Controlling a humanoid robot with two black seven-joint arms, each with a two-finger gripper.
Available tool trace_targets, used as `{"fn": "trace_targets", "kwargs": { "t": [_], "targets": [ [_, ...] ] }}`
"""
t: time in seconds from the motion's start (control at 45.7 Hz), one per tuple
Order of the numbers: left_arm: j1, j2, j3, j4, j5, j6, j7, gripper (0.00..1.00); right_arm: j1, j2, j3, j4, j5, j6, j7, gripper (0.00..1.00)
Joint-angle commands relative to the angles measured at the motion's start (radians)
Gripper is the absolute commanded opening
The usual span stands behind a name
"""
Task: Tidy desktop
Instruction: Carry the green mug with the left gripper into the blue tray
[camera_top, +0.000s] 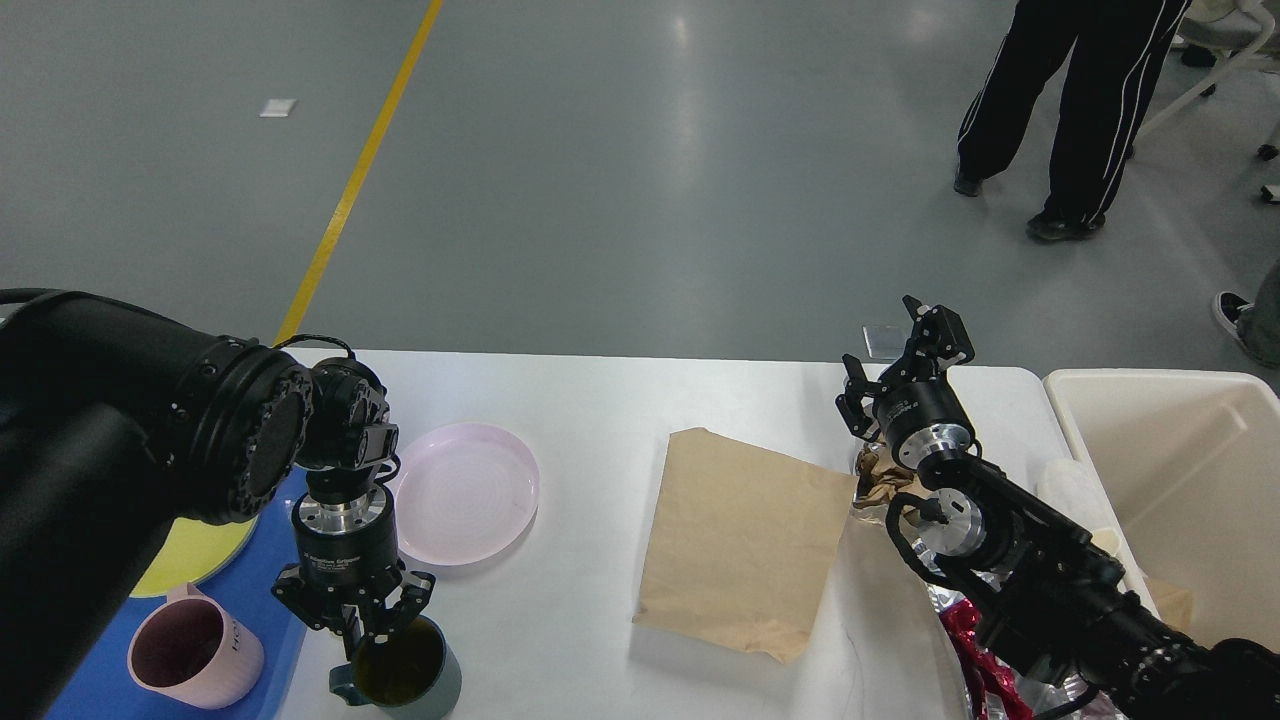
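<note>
Teal mug (405, 672) cut off below | left pincer (362, 628) clamps its rim | right pincer (900, 365) wide

Pink plate (468, 492), teal mug (405, 670), blue tray (255, 590)
</note>
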Motion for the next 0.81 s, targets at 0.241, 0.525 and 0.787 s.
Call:
{"fn": "trace_targets", "kwargs": {
  "t": [0.241,0.525,0.787],
  "targets": [
    [-0.081,0.039,0.0,-0.003,-0.004,0.0,-0.009,0.0,0.001,0.0,0.001,0.0,0.0,0.0,0.001,1.0],
    [-0.275,0.08,-0.015,-0.005,-0.003,0.0,-0.013,0.0,0.001,0.0,0.001,0.0,0.0,0.0,-0.001,1.0],
    [-0.36,0.261,-0.018,-0.003,-0.001,0.0,-0.012,0.0,0.0,0.0,-0.001,0.0,0.0,0.0,0.001,1.0]
  ]
}}
